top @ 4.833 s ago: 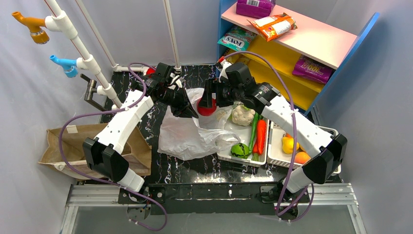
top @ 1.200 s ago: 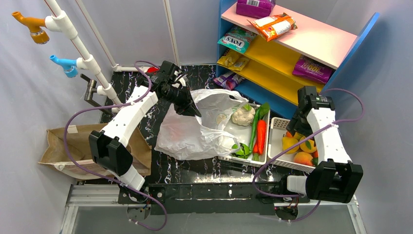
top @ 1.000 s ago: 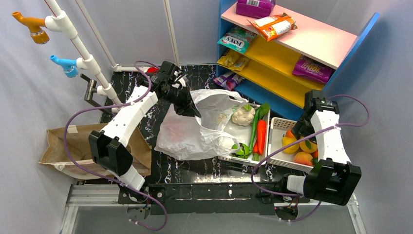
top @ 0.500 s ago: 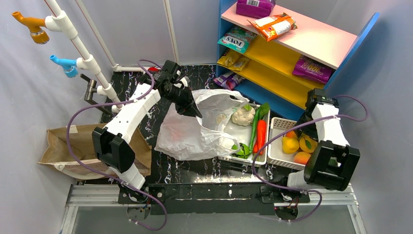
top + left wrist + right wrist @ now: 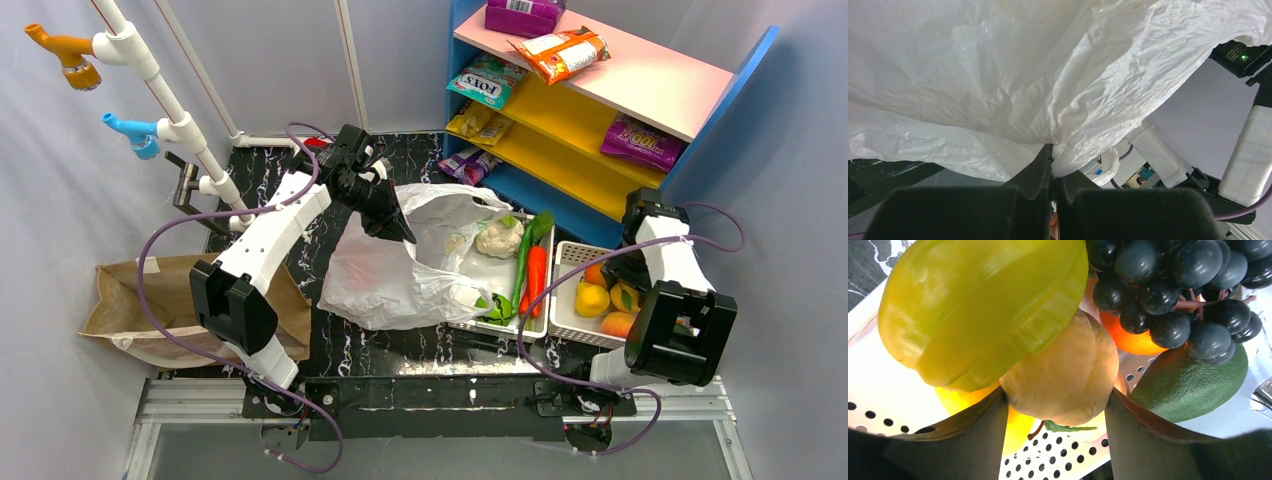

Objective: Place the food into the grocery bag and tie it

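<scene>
Right gripper [image 5: 1054,401] has swung away from the grocery bag [image 5: 385,275] to the white basket [image 5: 563,300] well right of it. Jaws now squeeze a pale yellow fruit [image 5: 1058,375], so the next load looks grabbed. Starfruit [image 5: 983,305] and grapes [image 5: 1173,285] crowd it, and the veg tray [image 5: 492,272] sits between. Left gripper [image 5: 1052,160] stays pinched shut on the bag's far rim.

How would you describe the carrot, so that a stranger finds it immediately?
Right of the white grocery bag lies a white tray. In it, the carrot is the larger orange piece, lying beside long green stalks and near the pale cauliflower.
</scene>
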